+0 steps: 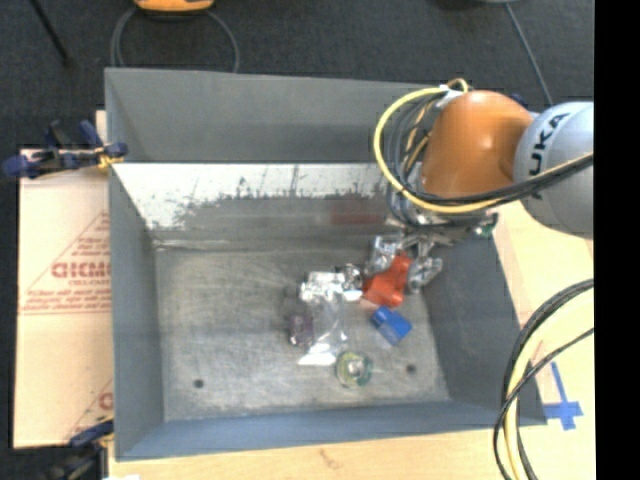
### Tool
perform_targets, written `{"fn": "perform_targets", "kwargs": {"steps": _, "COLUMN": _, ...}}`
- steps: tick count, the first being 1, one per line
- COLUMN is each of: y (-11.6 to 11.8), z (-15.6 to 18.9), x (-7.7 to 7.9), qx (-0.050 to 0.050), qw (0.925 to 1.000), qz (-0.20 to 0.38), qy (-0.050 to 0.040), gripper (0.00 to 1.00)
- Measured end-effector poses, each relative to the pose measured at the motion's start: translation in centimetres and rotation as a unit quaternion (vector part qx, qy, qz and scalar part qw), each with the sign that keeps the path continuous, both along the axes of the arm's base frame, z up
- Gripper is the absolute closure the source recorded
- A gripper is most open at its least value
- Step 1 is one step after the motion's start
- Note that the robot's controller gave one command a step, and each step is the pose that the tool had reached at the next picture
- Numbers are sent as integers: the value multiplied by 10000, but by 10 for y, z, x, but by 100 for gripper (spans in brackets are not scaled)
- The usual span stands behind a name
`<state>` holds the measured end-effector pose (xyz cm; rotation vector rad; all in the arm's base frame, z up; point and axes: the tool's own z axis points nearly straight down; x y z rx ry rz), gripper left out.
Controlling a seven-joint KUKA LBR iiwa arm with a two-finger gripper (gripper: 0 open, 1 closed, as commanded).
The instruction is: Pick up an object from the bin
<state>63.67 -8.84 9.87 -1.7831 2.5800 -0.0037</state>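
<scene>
Where the floor of the bin (200,308) is seen right of centre, the gripper (405,265) is set low, fingers apart astride a small red plastic piece (386,286), with a blue block (391,325) just below it. The red piece is judged light, stiff and rather smooth, and is best taken across its narrow upper end.

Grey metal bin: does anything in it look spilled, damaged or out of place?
Nothing stands out. The small things lie in one loose heap on the floor of the grey metal bin: a red blocky piece by the gripper, a small blue block beside it, a crumpled silvery piece further left.
</scene>
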Motion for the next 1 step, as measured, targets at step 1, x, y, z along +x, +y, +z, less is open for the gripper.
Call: {"fn": "perform_targets", "kwargs": {"steps": 1, "y": 0, "z": 135, "x": 1, "qx": -8, "qw": 9994, "qz": -358, "qy": -32, "gripper": 100}}
